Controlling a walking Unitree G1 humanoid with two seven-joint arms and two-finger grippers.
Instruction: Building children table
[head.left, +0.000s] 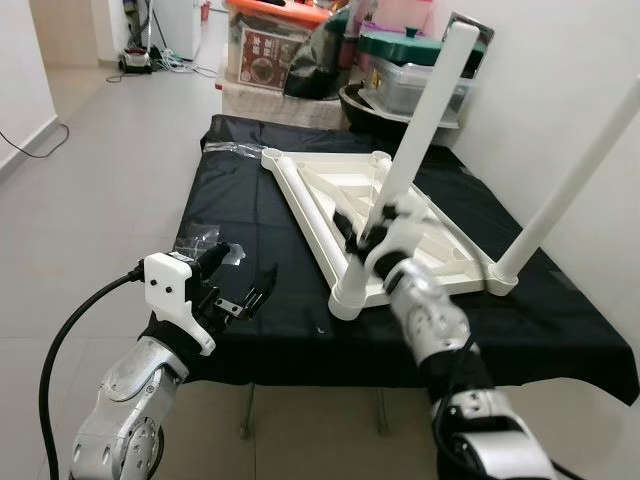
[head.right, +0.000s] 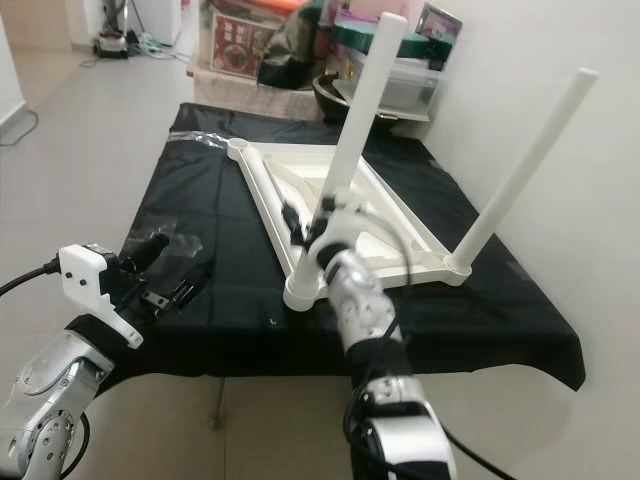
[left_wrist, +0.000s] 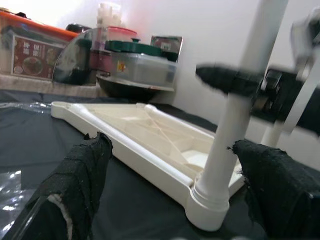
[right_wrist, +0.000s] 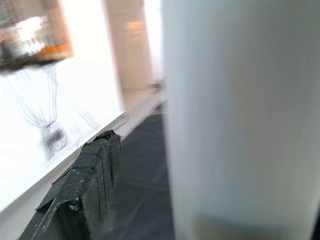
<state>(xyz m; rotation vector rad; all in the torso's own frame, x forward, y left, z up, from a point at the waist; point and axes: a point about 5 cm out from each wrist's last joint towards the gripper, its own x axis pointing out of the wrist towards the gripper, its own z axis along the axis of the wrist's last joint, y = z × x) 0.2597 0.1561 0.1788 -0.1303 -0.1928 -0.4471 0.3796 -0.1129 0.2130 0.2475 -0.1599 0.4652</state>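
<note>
I see a pale tiled floor (head.left: 120, 170) running back toward a doorway, with cables (head.left: 150, 55) lying near the far wall. A plain white wall (head.left: 560, 90) stands on the right. A black cloth (head.left: 250, 200) covers a long bench. Behind it sit stacked storage boxes (head.left: 270, 50), a dark bowl (head.left: 375, 108) and lidded containers (head.left: 420, 70). The light is even and soft.

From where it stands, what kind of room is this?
Probably a home hallway or storage corner: tiled floor, a folding table under a black cloth, stacked plastic storage boxes against the wall. The right gripper is open at a white table leg.
</note>
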